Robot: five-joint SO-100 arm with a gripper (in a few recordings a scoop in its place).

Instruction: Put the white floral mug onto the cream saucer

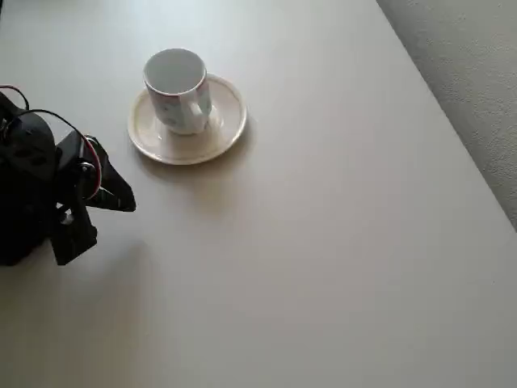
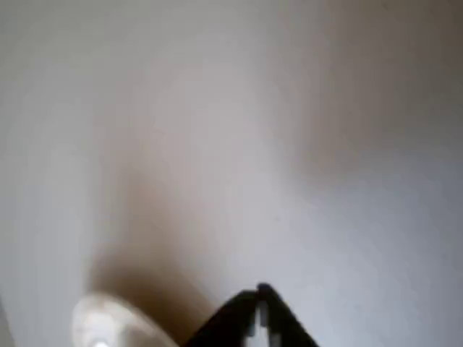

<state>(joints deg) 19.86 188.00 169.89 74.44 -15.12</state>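
Observation:
The white floral mug (image 1: 178,90) stands upright on the cream saucer (image 1: 222,121) at the upper left of the table in the overhead view, with its handle toward the picture's bottom. My black gripper (image 1: 128,201) is below and to the left of the saucer, apart from it, pointing right. Its fingers are together with nothing between them. In the blurred wrist view the gripper (image 2: 259,296) shows shut at the bottom edge, and part of the saucer (image 2: 108,322) lies at the lower left.
The pale table (image 1: 323,242) stretches bare to the right and toward the bottom. Its right edge runs diagonally at the upper right, with grey wall (image 1: 468,73) beyond. The arm's body (image 1: 28,186) with red wires sits at the left edge.

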